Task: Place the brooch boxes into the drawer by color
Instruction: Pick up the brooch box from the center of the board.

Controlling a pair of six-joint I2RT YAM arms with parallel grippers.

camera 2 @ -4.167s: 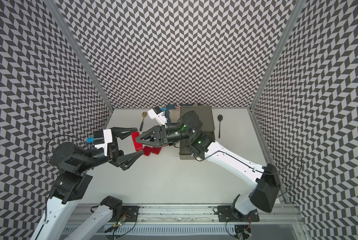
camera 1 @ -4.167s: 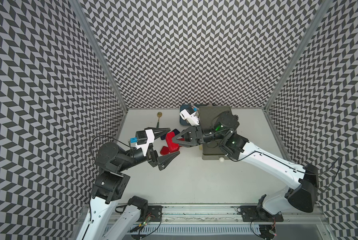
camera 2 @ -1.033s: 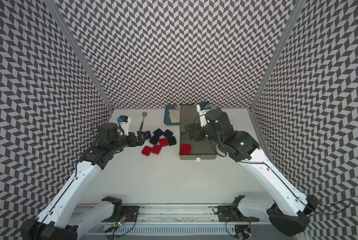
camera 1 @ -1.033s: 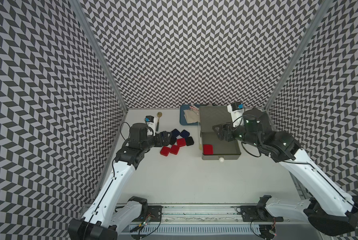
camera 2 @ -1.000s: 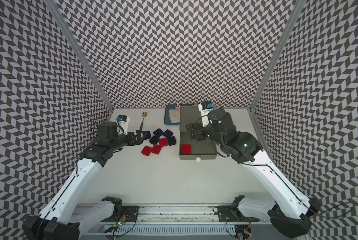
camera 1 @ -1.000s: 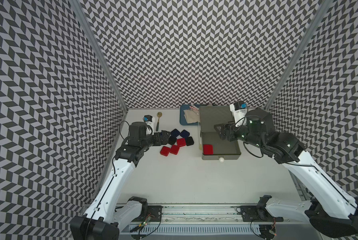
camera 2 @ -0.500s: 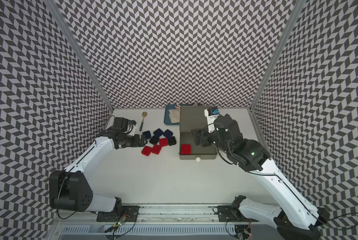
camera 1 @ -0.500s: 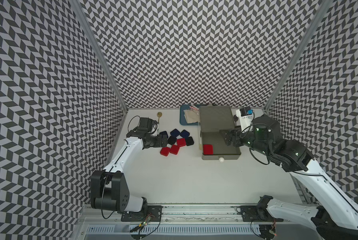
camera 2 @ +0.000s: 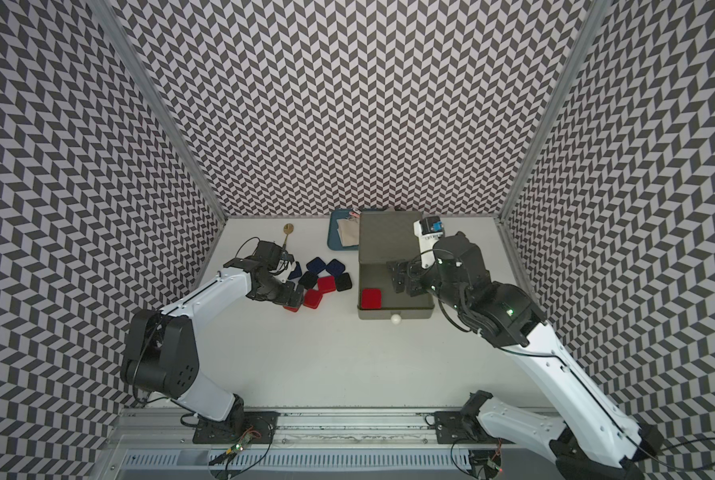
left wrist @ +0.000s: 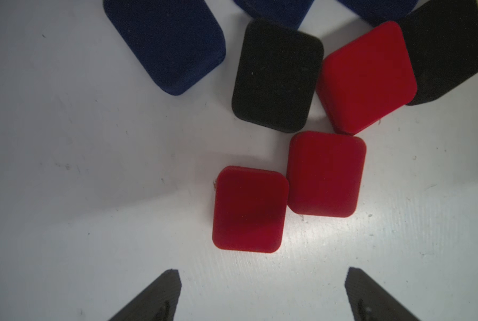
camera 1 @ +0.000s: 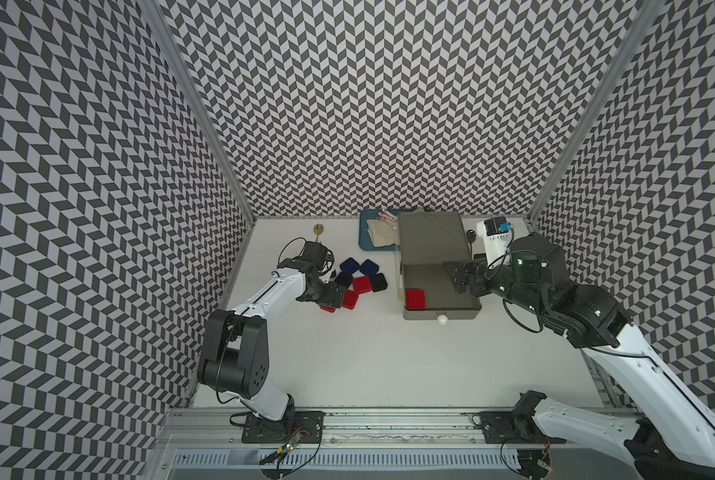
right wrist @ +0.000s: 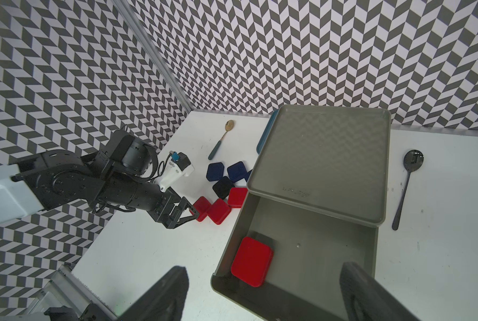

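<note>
One red brooch box lies flat inside the pulled-out grey drawer. It sits near the front corner on the left arm's side, not far from the white ball knob on the front wall. The other brooch boxes sit in a loose cluster on the white desk, just beside the drawer on that same side. There are three red ones at the front of the cluster, with two black and three navy behind them, and several touch edge to edge.

The left end effector hovers at the edge of the cluster farthest from the drawer. Its fingers are spread wide with nothing between them, and in the left wrist view the tips stop just short of the outermost red box. The right end effector hangs over the open drawer, also parted wide and empty, with the stored red box below it.

A blue tray lies against the rear of the drawer unit on the cluster's side. A gold spoon lies farther out beyond the tray. A black spoon lies on the drawer's opposite side.
</note>
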